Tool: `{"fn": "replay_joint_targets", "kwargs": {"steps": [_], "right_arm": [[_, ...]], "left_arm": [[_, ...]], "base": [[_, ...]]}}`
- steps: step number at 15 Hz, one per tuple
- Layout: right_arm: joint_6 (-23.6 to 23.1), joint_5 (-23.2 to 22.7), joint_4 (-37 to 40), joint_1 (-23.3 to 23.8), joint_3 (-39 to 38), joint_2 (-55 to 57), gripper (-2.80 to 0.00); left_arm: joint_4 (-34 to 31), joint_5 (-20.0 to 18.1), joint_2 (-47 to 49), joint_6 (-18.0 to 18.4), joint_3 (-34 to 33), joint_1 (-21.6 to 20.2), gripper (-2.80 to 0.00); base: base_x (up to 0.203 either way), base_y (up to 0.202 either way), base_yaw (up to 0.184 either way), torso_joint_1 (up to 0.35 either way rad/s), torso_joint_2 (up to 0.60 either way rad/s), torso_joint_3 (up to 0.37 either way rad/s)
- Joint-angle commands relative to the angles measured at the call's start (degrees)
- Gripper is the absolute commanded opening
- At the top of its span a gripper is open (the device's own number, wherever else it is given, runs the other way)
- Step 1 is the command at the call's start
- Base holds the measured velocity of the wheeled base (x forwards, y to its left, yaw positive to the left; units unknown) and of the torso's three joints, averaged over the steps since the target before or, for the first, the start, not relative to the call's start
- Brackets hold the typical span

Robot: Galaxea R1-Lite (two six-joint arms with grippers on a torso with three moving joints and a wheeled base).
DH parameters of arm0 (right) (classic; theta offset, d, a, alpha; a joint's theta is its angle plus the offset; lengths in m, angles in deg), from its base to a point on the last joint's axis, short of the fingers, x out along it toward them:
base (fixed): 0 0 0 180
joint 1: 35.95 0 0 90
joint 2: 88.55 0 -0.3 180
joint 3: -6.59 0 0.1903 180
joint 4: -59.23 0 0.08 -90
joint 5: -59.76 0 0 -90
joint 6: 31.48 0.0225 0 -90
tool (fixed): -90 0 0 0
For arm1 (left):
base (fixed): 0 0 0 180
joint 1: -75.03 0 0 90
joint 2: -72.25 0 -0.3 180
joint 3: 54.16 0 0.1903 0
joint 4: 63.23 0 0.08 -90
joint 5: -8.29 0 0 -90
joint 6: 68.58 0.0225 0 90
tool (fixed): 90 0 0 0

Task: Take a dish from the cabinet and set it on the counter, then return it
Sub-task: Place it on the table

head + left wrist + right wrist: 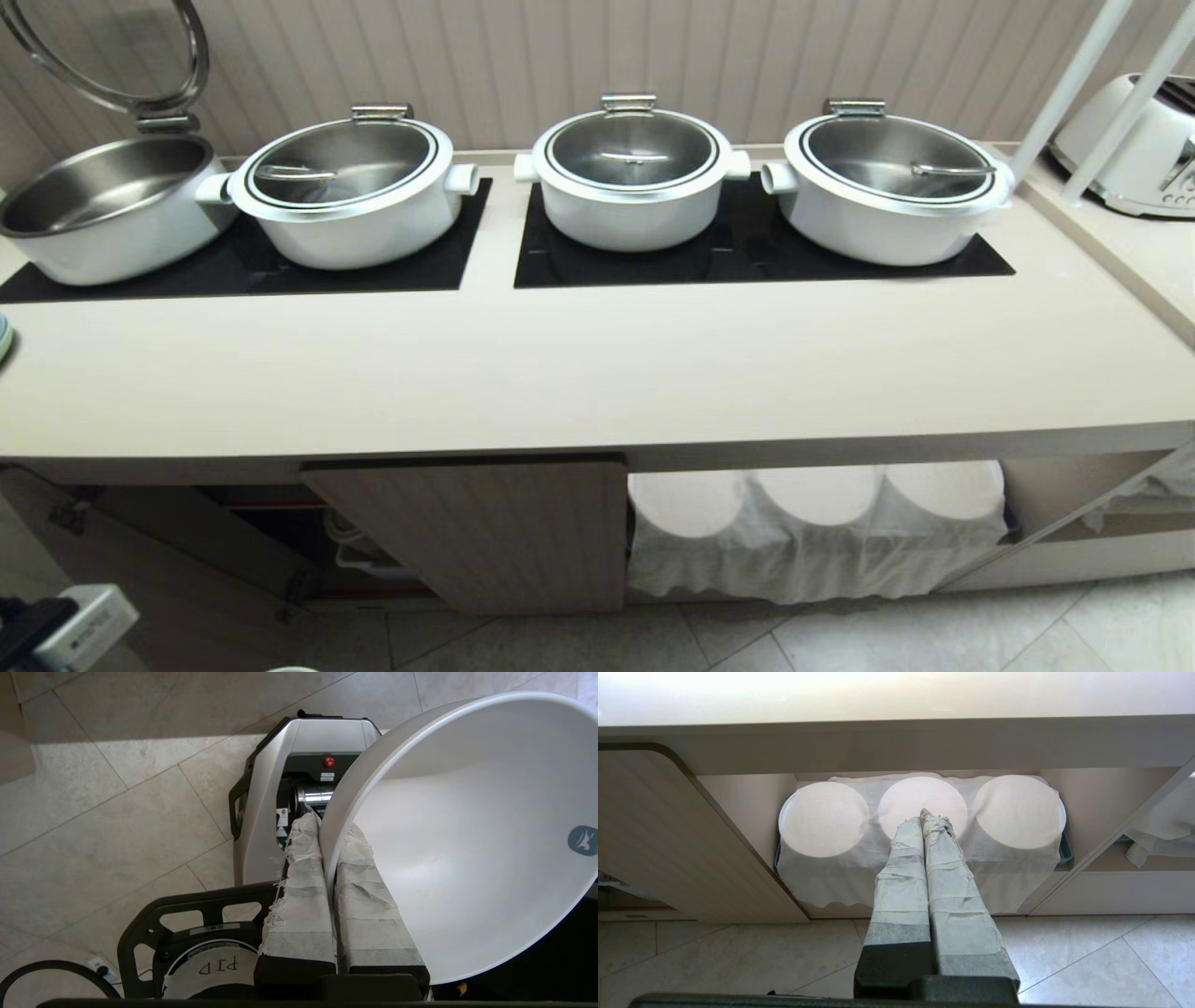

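Note:
The dish, a plain white bowl with a small blue mark inside, hangs tilted above the tiled floor. My left gripper is shut on its rim, one taped finger inside the bowl and one outside. Part of the left arm shows at the lower left corner of the head view, below the counter. The cabinet has one fluted door shut, and a dark opening to its left. My right gripper is shut on nothing and points at the cloth-draped opening.
Several white pots with glass lids stand on black inset panels; the leftmost pot has its lid raised. A toaster sits at the far right. White cloth covers round stacks. My base is under the bowl.

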Motion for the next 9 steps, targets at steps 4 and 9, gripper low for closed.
{"fn": "replay_joint_targets", "kwargs": {"steps": [4,9], "right_arm": [[0.02,0.00,-0.03,-0.02,0.00,-0.02,-2.80],[0.02,0.00,-0.01,-0.08,0.00,-0.02,-2.80]], "left_arm": [[-0.41,0.03,-3.08,-0.20,0.24,-0.02,-2.80],[-0.24,0.74,-2.96,-0.20,2.01,-0.02,-2.80]], "base": [[0.000,0.000,0.000,0.000,0.00,0.000],[0.000,0.000,0.000,0.000,0.00,0.000]]}}
